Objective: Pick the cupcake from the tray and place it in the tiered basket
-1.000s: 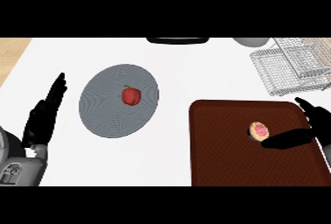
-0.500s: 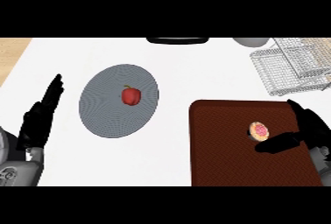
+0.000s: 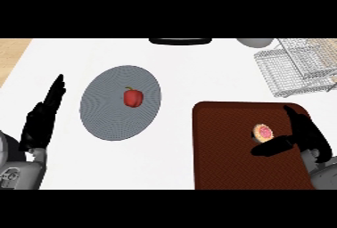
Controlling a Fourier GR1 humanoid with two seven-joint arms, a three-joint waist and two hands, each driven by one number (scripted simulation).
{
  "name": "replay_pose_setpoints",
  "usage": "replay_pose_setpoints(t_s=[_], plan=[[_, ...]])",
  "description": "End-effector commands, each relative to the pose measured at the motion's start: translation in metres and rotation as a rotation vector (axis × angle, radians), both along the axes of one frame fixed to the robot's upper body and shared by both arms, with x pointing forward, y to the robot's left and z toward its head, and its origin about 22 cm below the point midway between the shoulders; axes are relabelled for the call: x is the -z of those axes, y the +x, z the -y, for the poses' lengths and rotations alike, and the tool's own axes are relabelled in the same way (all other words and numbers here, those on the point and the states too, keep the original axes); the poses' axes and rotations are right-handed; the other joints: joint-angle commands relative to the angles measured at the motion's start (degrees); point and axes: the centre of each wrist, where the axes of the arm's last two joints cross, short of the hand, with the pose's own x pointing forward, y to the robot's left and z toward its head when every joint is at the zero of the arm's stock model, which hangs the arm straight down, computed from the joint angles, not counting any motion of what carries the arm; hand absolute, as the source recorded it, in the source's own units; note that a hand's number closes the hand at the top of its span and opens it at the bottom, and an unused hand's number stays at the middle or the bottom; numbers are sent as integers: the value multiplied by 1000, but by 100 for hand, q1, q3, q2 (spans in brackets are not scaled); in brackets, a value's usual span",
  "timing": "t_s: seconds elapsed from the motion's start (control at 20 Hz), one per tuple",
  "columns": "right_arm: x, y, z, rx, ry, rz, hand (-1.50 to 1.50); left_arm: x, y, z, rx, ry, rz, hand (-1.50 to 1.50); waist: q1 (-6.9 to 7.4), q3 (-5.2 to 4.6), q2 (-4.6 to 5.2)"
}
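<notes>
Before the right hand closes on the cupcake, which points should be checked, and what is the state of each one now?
1. Cupcake sits on the tray, uncovered: ok.
2. Right hand is beside the cupcake, thumb below it and fingers to its right, not curled round it: ok, open.
3. Thumb touches the cupcake: cannot tell.
4. Tiered basket lies beyond the tray at the upper right, and nothing shows on the counter between them: ok.
5. Left hand rests open at the left edge, away from the tray: ok.
6. Red pepper stays on the grey plate, apart from the tray: ok.
</notes>
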Motion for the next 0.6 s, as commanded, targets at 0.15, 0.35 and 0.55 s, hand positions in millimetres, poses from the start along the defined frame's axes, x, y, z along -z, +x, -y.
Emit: replay_pose_setpoints(t_s=[0.15,0.35,0.55], plan=[[7,4,-6,119,-2,-122,-150,6,0,-4,12,7,-8,0,-24,0,-2],[15,18,-6,129,19,-126,-150,-2,-12,-18,0,1,6,0,44,2,-2],[17,30,-7,109,50,-117,-150,21,-7,9,4,13,17,0,14,3,4]])
